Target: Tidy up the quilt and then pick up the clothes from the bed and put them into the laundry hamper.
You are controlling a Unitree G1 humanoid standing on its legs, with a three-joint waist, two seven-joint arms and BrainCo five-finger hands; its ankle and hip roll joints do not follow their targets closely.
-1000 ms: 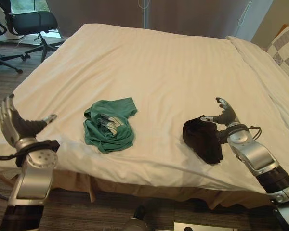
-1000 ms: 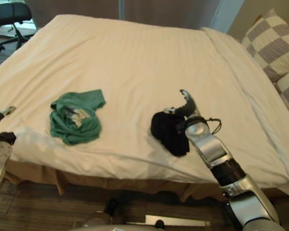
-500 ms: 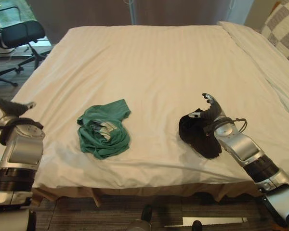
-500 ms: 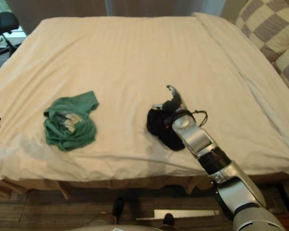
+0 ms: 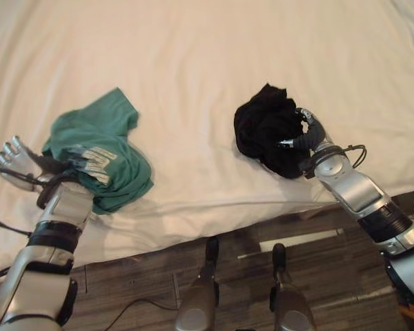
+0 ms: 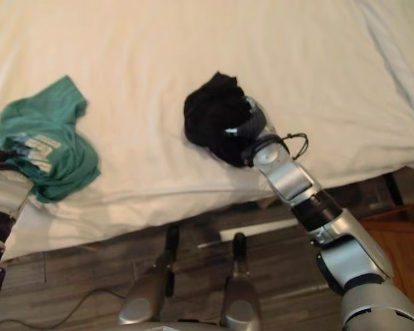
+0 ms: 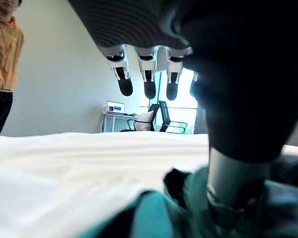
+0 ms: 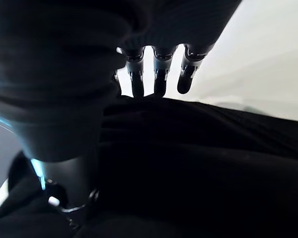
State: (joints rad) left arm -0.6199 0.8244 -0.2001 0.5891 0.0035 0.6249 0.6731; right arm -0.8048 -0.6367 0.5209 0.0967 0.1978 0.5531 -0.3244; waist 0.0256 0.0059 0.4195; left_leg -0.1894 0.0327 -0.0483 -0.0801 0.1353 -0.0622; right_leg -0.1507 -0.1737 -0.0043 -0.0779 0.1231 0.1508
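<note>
A crumpled green shirt [image 5: 100, 148] lies on the white quilt [image 5: 193, 48] near the bed's front edge, on the left. My left hand [image 5: 15, 157] sits at its left edge. The fingers [image 7: 149, 79] are straight and open above the quilt, and the thumb rests on the green cloth. A bunched black garment [image 5: 265, 127] lies to the right. My right hand [image 5: 305, 132] lies on its right side. Its fingers [image 8: 159, 74] reach relaxed over the black cloth, with the thumb pressed into it.
The quilt lies smooth and flat behind both garments. The bed's front edge [image 5: 214, 207] runs just below the hands, with wood floor [image 5: 331, 276] under it. A person in an orange top [image 7: 2, 44] stands beyond the bed, near a desk and chair [image 7: 139, 119].
The camera has tipped down and closer to the bed's front edge. My left hand has come in onto the green shirt's edge. My right hand has lowered onto the black garment.
</note>
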